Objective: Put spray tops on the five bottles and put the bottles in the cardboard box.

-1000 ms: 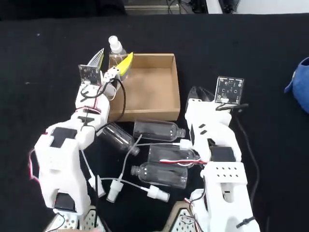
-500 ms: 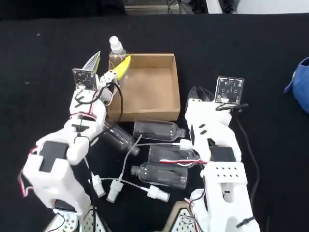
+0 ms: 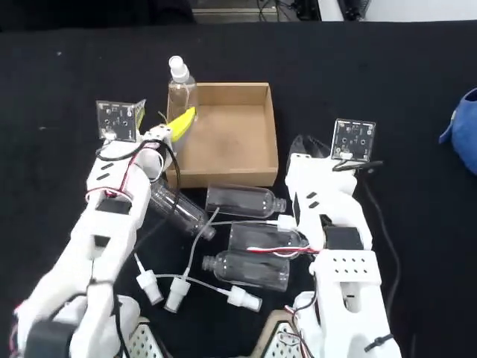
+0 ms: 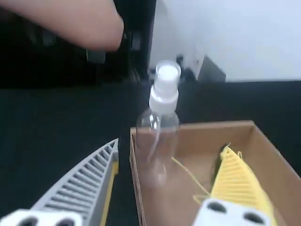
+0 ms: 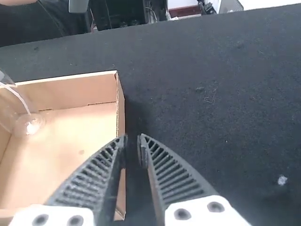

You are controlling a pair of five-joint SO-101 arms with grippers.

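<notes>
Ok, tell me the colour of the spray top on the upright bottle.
White; the spray top shows best in the left wrist view.

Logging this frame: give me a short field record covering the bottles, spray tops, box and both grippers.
capped bottle: upright inside a corner of the cardboard box
uncapped bottles: four, lying on the table in front of the box
loose spray tops: at least three, near the arm bases
left gripper: open, astride the box wall, near the capped bottle
right gripper: shut, empty, beside the box
</notes>
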